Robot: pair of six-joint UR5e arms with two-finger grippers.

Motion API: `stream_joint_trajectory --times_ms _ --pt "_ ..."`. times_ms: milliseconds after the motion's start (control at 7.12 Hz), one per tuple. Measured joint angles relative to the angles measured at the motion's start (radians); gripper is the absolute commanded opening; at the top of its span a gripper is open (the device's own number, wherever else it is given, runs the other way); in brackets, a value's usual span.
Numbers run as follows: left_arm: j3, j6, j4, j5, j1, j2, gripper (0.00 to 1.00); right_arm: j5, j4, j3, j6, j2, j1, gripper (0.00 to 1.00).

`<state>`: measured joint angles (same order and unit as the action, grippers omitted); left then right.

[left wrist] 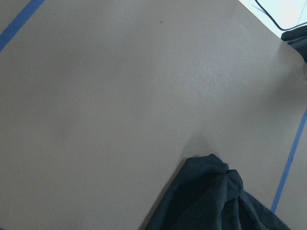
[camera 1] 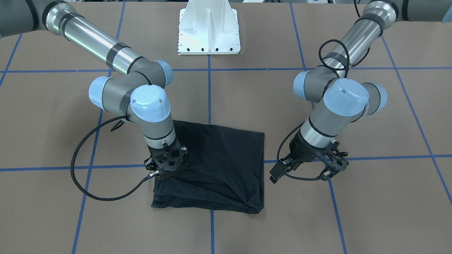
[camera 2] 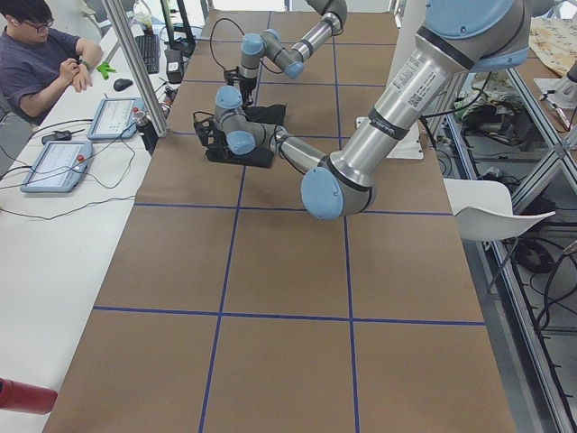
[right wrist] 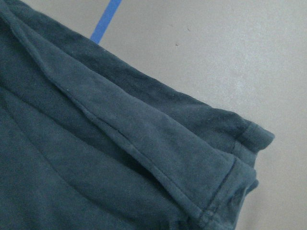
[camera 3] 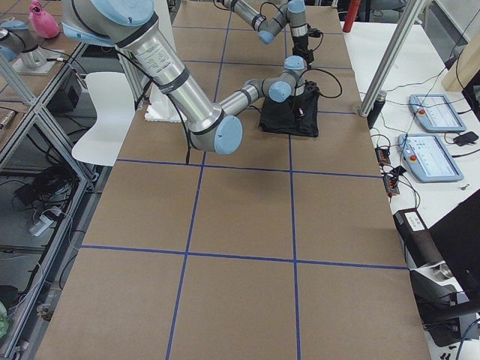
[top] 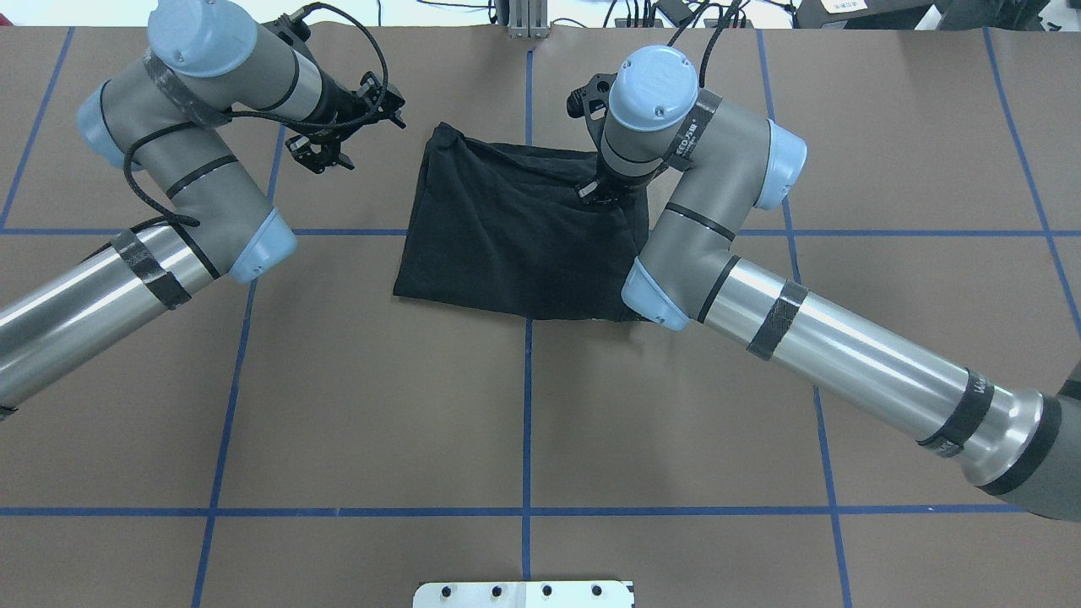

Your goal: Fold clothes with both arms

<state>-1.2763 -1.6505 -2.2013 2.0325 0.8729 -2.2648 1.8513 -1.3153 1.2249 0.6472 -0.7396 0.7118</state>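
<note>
Front-facing view: I count two arms, two grippers and one garment. The right arm (camera 1: 148, 106) and left arm (camera 1: 339, 102) are silver-grey tubes with rounded light-blue caps and looping black cables. One black T-shirt (camera 1: 219, 165) lies folded into a rough rectangle on the matte brown table (camera 1: 370, 211), across the central blue tape line (camera 1: 209, 91). Only plain black cloth shows. The right gripper (camera 1: 166, 169) stands on the shirt's edge with its jaws nipped on the cloth, and taut creases run from there to the far corner. The left gripper (camera 1: 279, 173) hangs just beside the opposite edge, apart from it; its jaws stand wide open. A white base plate (camera 1: 209, 31) sits behind.

Overhead view: the shirt lies between the two grippers, with the right wrist bent steeply down over it.

Left side view: one person (camera 2: 36, 54) sits at a side desk with two flat control tablets (camera 2: 54, 165).

Right side view: the shirt is a small dark slab under the near arm's wrist.

Left wrist view: bare brown tabletop, with one bunched black shirt corner at the bottom edge.

Right wrist view: soft cotton layers are stacked, their stitched hems meeting at a corner.
</note>
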Motion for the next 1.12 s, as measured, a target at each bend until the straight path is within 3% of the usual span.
stream_joint_trajectory --times_ms 281,702,842,1123 --pt "0.000 0.000 0.000 0.000 0.000 0.001 1.00 -0.001 0.001 -0.007 0.000 0.000 -0.002 0.85" --pt "-0.001 -0.004 0.000 0.000 0.000 0.000 1.00 -0.001 0.001 -0.025 0.002 0.005 -0.005 0.72" --pt "-0.001 -0.004 0.000 0.000 0.000 -0.001 1.00 -0.001 0.001 -0.035 0.003 0.010 -0.007 0.64" --pt "-0.002 -0.005 0.000 0.000 0.000 0.000 1.00 -0.001 0.001 -0.043 0.003 0.014 -0.011 0.34"
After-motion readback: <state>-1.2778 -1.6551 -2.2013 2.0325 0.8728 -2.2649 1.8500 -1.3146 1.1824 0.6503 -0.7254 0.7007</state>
